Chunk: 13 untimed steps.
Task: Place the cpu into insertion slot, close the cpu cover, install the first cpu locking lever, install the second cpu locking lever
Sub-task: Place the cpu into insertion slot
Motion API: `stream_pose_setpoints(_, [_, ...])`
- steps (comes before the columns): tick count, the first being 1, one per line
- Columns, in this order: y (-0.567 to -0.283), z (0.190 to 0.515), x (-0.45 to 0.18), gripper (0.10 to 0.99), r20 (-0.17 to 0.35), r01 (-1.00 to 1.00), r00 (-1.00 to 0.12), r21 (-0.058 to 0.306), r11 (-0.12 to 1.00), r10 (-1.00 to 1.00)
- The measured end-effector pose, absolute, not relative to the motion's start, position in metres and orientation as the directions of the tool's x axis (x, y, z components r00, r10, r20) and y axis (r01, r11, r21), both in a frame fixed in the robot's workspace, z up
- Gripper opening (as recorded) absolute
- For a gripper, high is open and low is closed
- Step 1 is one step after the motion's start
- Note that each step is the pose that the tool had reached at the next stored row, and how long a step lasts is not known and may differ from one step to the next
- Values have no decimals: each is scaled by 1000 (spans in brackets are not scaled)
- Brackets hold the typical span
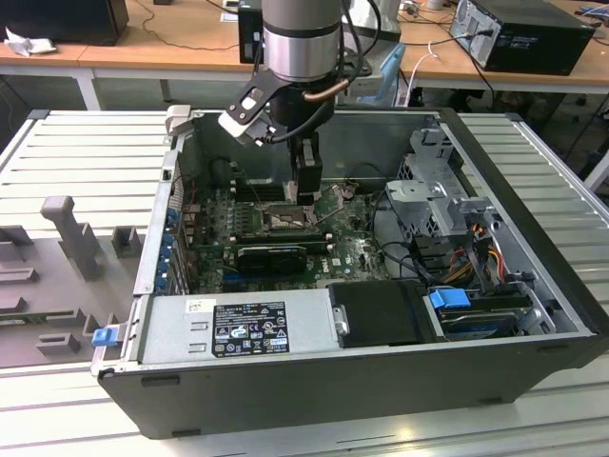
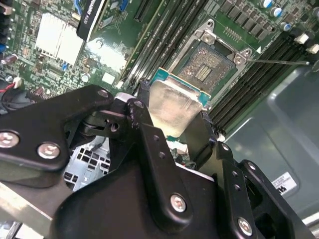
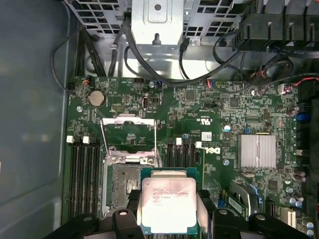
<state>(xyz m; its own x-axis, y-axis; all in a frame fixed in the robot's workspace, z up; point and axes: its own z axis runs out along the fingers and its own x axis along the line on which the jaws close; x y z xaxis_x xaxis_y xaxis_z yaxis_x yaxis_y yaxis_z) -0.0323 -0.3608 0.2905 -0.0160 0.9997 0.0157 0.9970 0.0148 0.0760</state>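
A grey slatted table (image 1: 86, 143) is carrying an open computer case (image 1: 314, 381), with wooden desks (image 1: 171, 48) behind. Inside the case, the gripper (image 1: 304, 186) is reaching down over the green motherboard (image 3: 224, 104), its fingers clamping the cpu (image 3: 167, 204) by two opposite edges. The chip is hanging just beside the insertion slot (image 3: 123, 184), not seated in it. The cpu cover (image 3: 124, 120) is lying open beyond the slot.

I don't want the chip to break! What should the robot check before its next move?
1. Gripper shut on the cpu: ok.
2. Insertion slot empty, pin field bare: ok.
3. Cpu cover flipped open, off the slot: ok.
4. Cpu squarely lined up above the slot: not yet; the wrist views show it off to one side.
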Motion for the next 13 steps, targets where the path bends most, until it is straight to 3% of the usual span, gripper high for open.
stream_pose_setpoints(13, [-360,277,-35,529,24,996,36,77,-38,999])
